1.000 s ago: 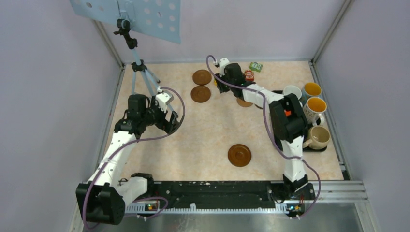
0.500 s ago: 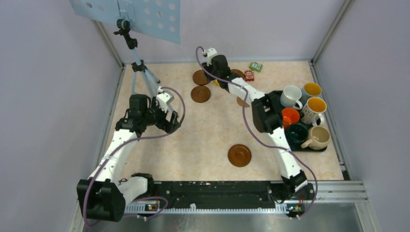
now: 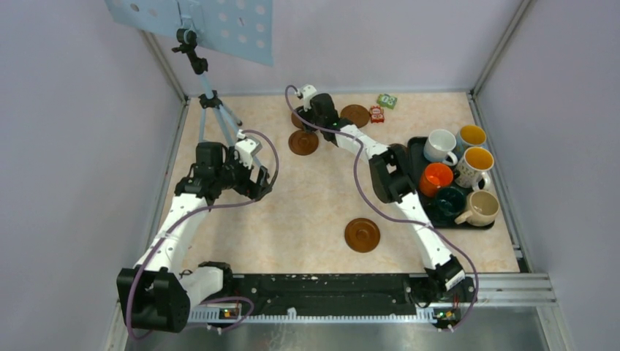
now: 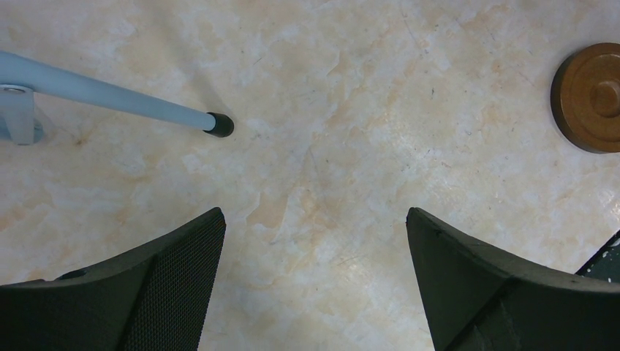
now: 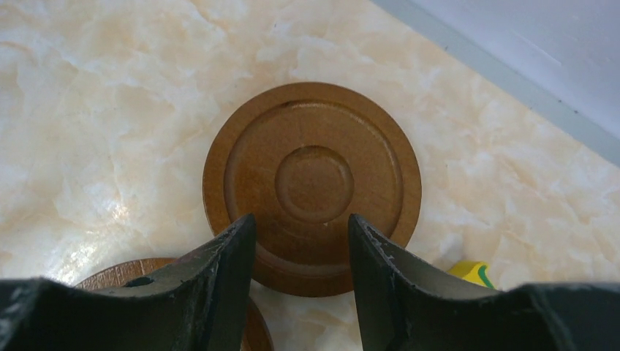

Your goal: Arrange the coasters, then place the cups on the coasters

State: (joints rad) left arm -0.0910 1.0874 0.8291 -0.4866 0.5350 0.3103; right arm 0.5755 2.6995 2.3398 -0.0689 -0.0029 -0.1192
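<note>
Right wrist view: my right gripper [image 5: 300, 223] has swung leftward, fingers now half-spread and widening, pinching nothing. A coaster [image 5: 312, 172] lies flat beneath and just beyond my fingertips, apparently placed; more remain.

The beige marbled surface [image 3: 322, 197] carries round brown wooden coasters [image 3: 363, 235], a black rectangular tray [image 3: 415, 150], coloured packets [image 3: 387, 100] and a tripod [image 3: 210, 102].

no readable text; print on green packet [image 3: 387, 100] and red packet [image 3: 376, 114] too small.
</note>
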